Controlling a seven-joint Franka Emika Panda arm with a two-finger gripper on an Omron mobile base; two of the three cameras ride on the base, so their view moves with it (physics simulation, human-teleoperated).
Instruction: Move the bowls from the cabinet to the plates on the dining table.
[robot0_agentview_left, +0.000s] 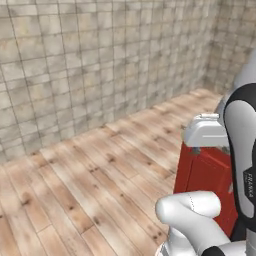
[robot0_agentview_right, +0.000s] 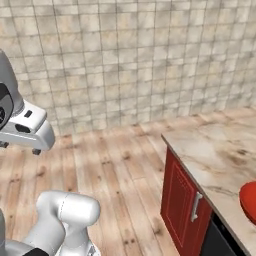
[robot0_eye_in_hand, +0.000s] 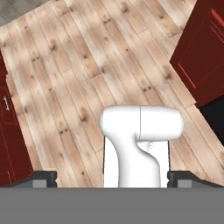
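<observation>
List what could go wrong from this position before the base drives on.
1. The red cupboard front under the marble-topped dining table sits close beside the base; turning could clip it.
2. The glossy red bowl lies near the table's edge; a knock might tip it off.
3. The open gripper points at bare wooden floor, nowhere near any task item.

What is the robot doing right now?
The robot is between jobs. Its claw is open and empty, pointing down at the wooden floor. A red bowl sits on the marble dining table, just peeking in at the right edge. Nothing is being carried at this moment.
</observation>
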